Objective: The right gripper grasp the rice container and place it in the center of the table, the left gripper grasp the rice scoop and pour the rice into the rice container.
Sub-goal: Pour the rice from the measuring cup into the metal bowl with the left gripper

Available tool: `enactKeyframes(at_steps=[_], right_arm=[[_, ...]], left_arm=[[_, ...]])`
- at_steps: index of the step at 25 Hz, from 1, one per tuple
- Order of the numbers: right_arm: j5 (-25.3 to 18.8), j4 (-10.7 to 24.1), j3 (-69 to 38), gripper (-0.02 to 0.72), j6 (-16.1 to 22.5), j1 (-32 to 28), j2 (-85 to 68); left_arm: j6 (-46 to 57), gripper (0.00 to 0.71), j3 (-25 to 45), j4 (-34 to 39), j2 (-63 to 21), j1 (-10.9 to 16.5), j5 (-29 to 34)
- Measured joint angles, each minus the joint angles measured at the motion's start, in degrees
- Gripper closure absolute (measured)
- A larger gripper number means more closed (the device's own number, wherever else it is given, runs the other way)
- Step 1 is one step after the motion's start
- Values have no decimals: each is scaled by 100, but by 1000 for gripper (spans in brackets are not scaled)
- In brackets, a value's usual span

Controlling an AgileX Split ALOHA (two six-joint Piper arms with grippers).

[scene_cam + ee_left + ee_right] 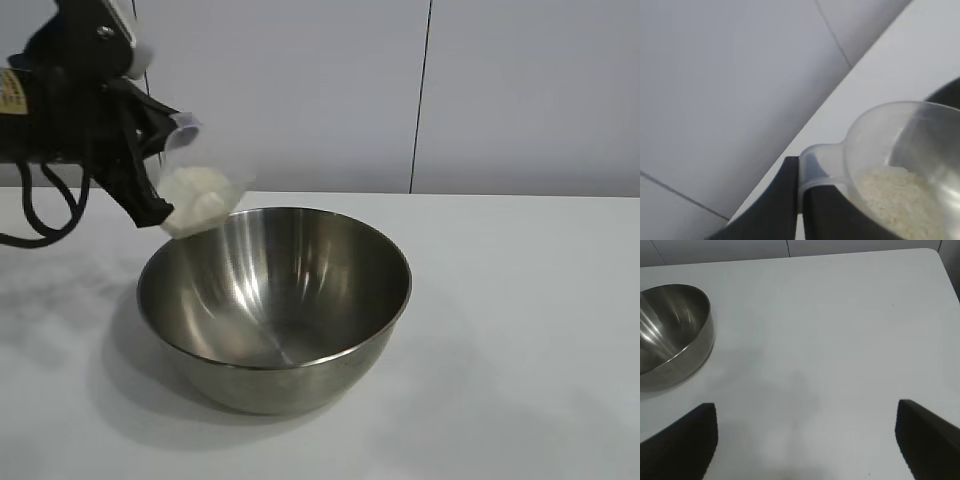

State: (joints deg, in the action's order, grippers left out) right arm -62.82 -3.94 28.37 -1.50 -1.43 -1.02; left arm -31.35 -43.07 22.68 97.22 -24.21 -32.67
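While the right gripper [805, 440] waits wide open, the left gripper [150, 165] clamps the tilted rice scoop [200, 190] of rice [195, 185] above the rice container's [275, 310] rim.

Rice container [275, 310] is showing shiny silver steel. Rice scoop [205, 190] is showing clear translucent plastic; rice [195, 190] white. Left hand [150, 170] is showing black, its arm bearing a yellow label [12, 92]. Table [520, 330] is showing plain white.

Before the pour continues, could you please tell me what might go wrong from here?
The small clear plastic scoop of white rice hangs tilted right at the rolled rim of the shiny steel bowl, so grains could land on the white table. The left pincer clamps only the scoop's thin handle; it may twist.
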Motion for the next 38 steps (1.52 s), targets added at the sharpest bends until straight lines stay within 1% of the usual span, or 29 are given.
enactKeyframes(at_steps=[4,8,10,13,15,18,26,29,34,36,38], right_arm=[[0,-5,0,42,0,0,0],[0,-5,0,42,0,0,0],[0,-6,0,42,0,0,0],[0,-11,0,42,0,0,0],[0,-11,0,42,0,0,0],[0,-11,0,42,0,0,0],[0,-11,0,42,0,0,0],[0,-11,0,42,0,0,0],[0,-11,0,42,0,0,0],[0,-11,0,42,0,0,0],[0,-12,0,42,0,0,0]], left_arm=[[-1473,704,-103,-142,0,-330,145],[-3450,704,-108,-36,82,-597,162],[-4505,704,-108,27,279,-703,124],[-5915,704,-108,208,663,-743,-145],[-6425,704,-108,249,835,-743,-272],[-6643,704,-108,247,881,-743,-390],[-6658,704,-277,247,881,-743,-573],[-6408,704,-277,247,881,-743,-827],[-5620,704,-277,271,876,-743,-1168],[-5633,704,-277,337,857,-743,-1139],[-6100,704,-277,476,782,-743,-886]])
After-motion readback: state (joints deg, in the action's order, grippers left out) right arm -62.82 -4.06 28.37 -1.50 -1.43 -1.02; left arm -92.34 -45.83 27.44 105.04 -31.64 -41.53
